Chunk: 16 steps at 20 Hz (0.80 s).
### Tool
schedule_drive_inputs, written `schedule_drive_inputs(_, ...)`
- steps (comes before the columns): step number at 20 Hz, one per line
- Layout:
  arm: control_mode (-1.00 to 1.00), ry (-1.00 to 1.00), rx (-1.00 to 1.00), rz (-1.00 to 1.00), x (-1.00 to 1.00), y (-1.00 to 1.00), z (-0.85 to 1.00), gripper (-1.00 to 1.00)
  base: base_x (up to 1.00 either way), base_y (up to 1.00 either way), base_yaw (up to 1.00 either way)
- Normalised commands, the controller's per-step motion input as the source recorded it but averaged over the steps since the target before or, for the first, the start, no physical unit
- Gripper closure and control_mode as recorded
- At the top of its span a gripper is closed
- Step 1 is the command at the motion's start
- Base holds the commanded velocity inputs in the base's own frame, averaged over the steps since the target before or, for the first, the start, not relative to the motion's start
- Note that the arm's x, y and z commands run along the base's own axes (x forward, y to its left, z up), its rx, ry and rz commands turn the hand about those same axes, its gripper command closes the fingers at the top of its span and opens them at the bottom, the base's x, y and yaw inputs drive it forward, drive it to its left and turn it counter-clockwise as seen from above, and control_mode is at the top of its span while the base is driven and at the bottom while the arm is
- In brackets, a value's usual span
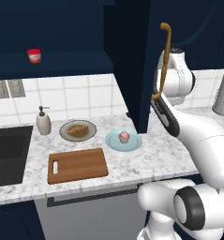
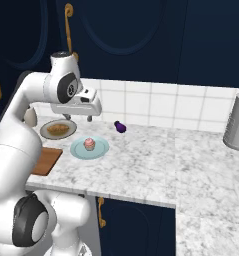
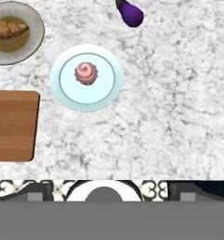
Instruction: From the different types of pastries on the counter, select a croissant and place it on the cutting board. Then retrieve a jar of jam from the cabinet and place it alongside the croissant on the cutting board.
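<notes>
The first step is in hand: we judge the croissant (image 1: pixel 77 130) not yet fetched, since it lies on its grey plate (image 3: pixel 36 40) on the counter (image 1: pixel 132 161), just behind the bare cutting board (image 1: pixel 77 165). The fingers (image 2: pixel 80 117) hang wide apart and empty, high above the cupcake (image 3: pixel 86 72). Next, we must shift toward the croissant and descend. The jam jar (image 1: pixel 34 56) waits on the cabinet shelf (image 1: pixel 62 63).

You had the croissant (image 1: pixel 77 130) on its grey plate (image 1: pixel 90 135), just behind the bare cutting board (image 1: pixel 78 165). The jam jar (image 1: pixel 34 56) stood in the open cabinet (image 1: pixel 52 56).
</notes>
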Motion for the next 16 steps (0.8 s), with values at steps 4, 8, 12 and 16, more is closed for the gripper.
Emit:
schedule_drive_inputs(4, -1.00, 0.01, 0.00, 0.00, -0.15, -0.20, -0.07, -1.00, 0.00, 0.00, 0.00)
schedule_drive_inputs(8, -1.00, 0.00, 0.00, 0.00, -0.42, -0.14, -0.02, -1.00, 0.00, 0.00, 0.00)
schedule_drive_inputs(12, -1.00, 0.00, 0.00, 0.00, -0.30, 0.00, 0.00, -1.00, 0.00, 0.00, 0.00)
schedule_drive_inputs(16, -1.00, 0.00, 0.00, 0.00, -0.02, 0.00, 0.00, -1.00, 0.00, 0.00, 0.00)
